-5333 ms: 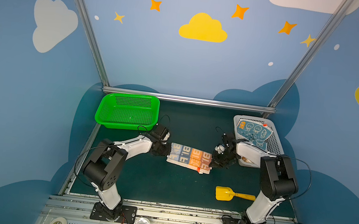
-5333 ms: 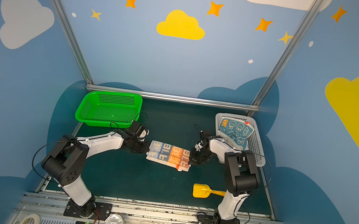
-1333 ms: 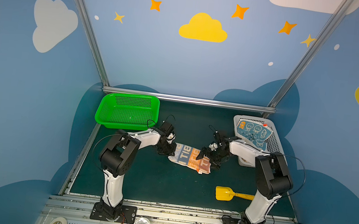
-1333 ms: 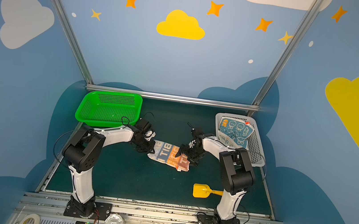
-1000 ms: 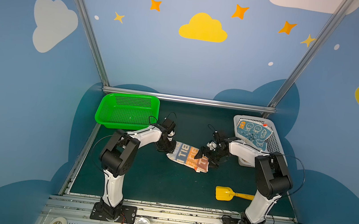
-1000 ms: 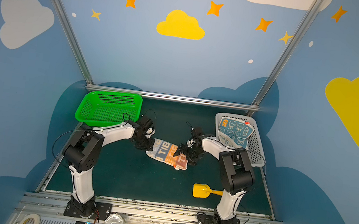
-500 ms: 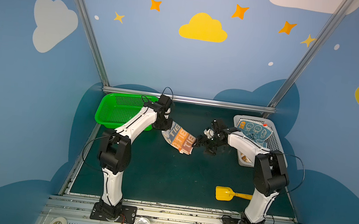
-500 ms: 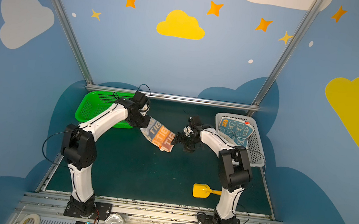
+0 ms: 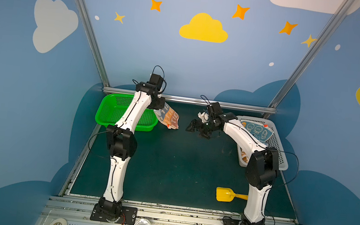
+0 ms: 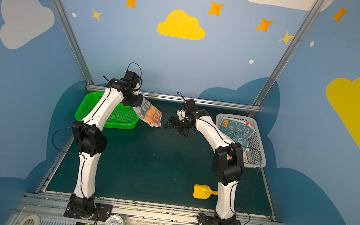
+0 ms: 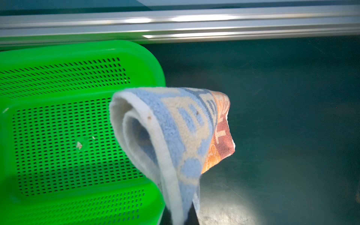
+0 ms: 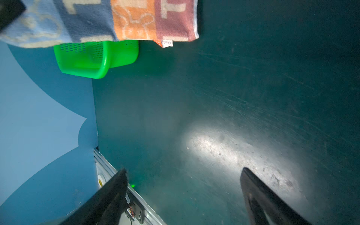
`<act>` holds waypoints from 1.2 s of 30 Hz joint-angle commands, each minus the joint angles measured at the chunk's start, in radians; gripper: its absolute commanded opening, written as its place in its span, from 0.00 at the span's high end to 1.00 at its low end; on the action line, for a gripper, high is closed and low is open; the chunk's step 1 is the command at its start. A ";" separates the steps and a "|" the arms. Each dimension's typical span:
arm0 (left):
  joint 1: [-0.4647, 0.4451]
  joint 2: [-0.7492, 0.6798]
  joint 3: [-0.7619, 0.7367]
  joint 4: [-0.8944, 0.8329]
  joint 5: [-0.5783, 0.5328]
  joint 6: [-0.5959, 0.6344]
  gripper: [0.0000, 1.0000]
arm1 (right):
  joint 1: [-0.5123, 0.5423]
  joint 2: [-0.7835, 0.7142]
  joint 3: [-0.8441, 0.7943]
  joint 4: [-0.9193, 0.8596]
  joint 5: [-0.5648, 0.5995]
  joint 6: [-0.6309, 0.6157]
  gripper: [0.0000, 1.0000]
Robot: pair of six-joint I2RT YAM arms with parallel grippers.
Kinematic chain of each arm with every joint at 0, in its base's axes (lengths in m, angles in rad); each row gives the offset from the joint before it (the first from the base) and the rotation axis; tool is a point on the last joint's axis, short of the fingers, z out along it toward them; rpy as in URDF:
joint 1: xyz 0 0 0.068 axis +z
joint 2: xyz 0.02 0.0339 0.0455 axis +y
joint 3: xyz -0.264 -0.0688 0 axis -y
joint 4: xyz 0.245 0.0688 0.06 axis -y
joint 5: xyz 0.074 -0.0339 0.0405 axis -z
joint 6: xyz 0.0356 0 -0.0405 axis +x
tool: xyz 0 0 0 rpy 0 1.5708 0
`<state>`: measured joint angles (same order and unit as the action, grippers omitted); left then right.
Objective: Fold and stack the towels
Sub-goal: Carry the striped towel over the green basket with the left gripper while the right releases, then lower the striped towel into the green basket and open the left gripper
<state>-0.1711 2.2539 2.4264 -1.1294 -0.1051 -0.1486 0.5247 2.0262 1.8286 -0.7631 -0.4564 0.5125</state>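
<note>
green mat (image 9: 168,163), left pincer (image 9: 160,107) tight on towel (image 9: 169,117)

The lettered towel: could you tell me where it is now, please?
In both top views the lettered towel hangs from the left gripper at the back left, by the right rim of the green basket and clear of the right gripper.

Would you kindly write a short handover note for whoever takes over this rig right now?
Left gripper: shut on the folded lettered towel, held in the air beside the green basket.
Right gripper: open, holding nothing, above the mat.
White basket: a blue towel lies in it, spread out.
Done: one towel folded. Left: probably set it in the green basket, where no towel shows yet, then fold the blue one.
</note>
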 commanded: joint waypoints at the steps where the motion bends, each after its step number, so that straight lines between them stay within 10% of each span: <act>1: 0.053 0.004 0.037 -0.013 0.024 0.055 0.97 | 0.020 0.041 0.087 -0.056 0.028 -0.032 0.10; 16: 0.272 -0.008 -0.163 0.135 0.173 0.193 0.97 | 0.074 0.207 0.342 -0.077 0.070 -0.080 0.10; 36: 0.350 0.049 -0.254 0.245 -0.037 0.335 0.97 | 0.115 0.223 0.392 0.046 0.089 -0.176 0.10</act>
<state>0.1589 2.2616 2.1456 -0.8837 -0.0925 0.1547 0.6327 2.2494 2.1937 -0.7460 -0.3798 0.3649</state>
